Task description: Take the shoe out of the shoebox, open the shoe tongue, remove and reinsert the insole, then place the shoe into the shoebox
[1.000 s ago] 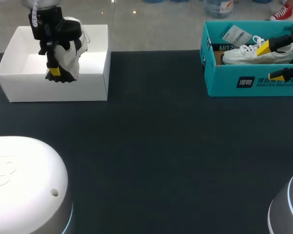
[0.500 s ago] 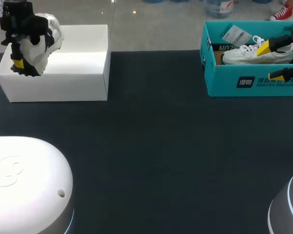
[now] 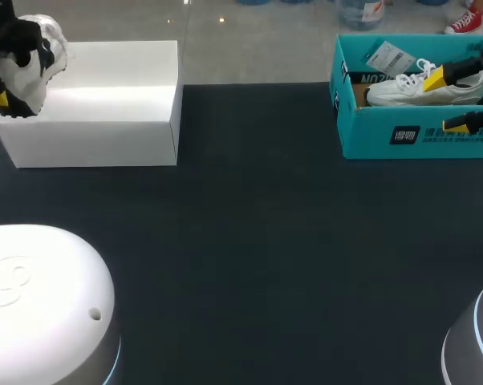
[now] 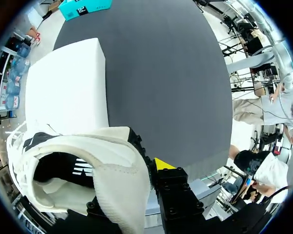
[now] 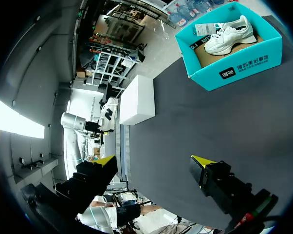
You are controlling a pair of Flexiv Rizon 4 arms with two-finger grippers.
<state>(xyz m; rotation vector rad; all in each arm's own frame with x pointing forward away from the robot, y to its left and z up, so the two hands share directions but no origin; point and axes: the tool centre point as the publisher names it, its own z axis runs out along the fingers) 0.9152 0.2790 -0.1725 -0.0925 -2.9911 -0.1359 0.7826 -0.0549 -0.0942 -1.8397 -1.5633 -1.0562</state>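
You have the shoe (image 3: 25, 68) up in the air, hanging over the far left corner of the white box (image 3: 97, 144) and touching nothing but the left gripper (image 4: 137, 170). That gripper is clamped on the heel wall. One yellow tip presses the outside, and the other finger goes down inside the shoe.

By my reading, the first step is done or nearly so, since the shoe is clear of the white box. Everything after it remains: the tongue is not pulled open, the insole has not come out, and the shoe has yet to be put back.

Your right gripper (image 5: 152, 161) is spread wide and holds nothing. It sits well off to the right of the white box, on the same side as a teal box (image 3: 370, 132) with a second shoe (image 3: 418, 88) lying in it. Bare table (image 3: 257, 241) runs between the two boxes.

Several things are hard to check:
- The head view's edge cuts off part of the shoe and most of the left arm.
- The finger inside the heel is hidden, so the grip is judged only from the shoe hanging free.
- The shoe's opening shows a dark insole with a white striped logo, but you cannot tell whether the insole is seated.
- The inside of the white box reads as flat white, and its depth or contents cannot be made out.
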